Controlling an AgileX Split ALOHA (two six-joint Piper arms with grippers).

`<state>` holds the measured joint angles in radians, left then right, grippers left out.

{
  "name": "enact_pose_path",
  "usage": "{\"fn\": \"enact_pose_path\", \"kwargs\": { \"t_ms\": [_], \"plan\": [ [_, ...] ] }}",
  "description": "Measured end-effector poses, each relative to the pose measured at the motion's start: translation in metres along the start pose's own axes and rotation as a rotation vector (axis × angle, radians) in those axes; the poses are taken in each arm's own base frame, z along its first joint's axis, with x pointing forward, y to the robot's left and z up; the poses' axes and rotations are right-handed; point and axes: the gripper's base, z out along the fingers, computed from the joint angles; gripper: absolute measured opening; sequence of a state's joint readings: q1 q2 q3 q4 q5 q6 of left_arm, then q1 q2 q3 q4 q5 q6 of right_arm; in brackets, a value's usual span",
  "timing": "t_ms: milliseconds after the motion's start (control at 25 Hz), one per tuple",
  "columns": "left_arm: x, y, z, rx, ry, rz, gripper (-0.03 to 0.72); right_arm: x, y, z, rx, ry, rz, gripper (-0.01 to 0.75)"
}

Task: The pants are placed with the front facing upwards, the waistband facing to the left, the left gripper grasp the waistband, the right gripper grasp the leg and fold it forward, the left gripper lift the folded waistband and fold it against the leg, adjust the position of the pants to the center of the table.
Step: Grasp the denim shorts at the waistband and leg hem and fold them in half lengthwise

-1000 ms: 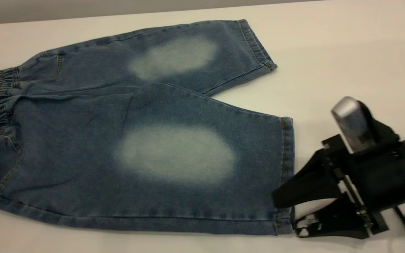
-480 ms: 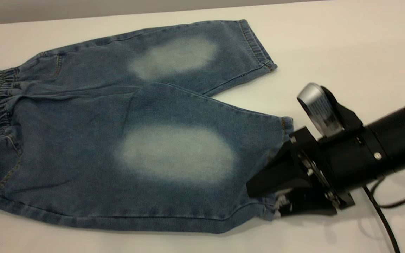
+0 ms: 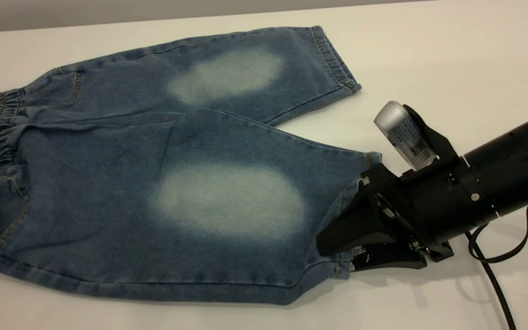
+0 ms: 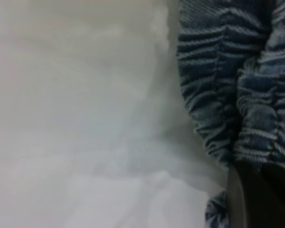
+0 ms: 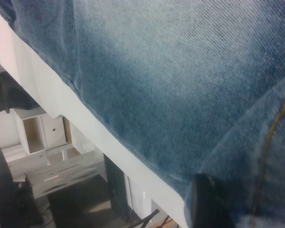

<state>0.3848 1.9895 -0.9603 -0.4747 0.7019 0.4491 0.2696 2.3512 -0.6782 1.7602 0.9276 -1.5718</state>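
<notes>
my right gripper (image 3: 344,250) has its fingers pinched onto the hem corner of the near leg of the pants (image 3: 177,183), the cloth bunching up between them; i hold it there because that corner is what i judge must be carried over to fold the leg forward. my left gripper (image 4: 256,199) shows only as a dark finger against the waistband (image 4: 228,85), and i cannot tell whether it is clamped or spread. the pants lie flat on the table (image 3: 429,55), front up, the waistband at the end farthest from the right gripper, the far leg angled away from the near one. the denim is mid blue with a pale faded oval on each leg, orange stitching at the hem, and the waistband is tightly ruched.
</notes>
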Motion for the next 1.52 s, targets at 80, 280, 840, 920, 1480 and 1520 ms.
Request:
{"fn": "enact_pose_path", "kwargs": {
  "t_ms": [80,280,840,920,1480,1520],
  "plan": [
    [0.0,-0.001,0.0,0.007,-0.004,0.006,0.054,0.0,-0.001,0.0,0.01,0.003,-0.001,0.259],
    [0.0,-0.001,0.0,0.016,-0.006,0.01,0.054,0.001,-0.001,0.0,0.01,0.009,-0.008,0.099],
    [0.001,-0.006,0.0,0.069,0.014,-0.023,0.054,-0.017,0.032,-0.028,0.076,-0.092,-0.156,0.018],
    [0.001,-0.007,-0.001,0.074,0.016,-0.021,0.054,-0.021,0.045,-0.036,0.059,-0.117,-0.207,0.018],
    [-0.022,-0.015,-0.021,0.11,-0.002,0.029,0.054,-0.056,0.086,-0.053,-0.01,-0.157,-0.352,0.018],
    [-0.024,-0.015,-0.023,0.112,-0.005,0.032,0.054,-0.061,0.089,-0.054,-0.012,-0.163,-0.362,0.018]
  ]
}}
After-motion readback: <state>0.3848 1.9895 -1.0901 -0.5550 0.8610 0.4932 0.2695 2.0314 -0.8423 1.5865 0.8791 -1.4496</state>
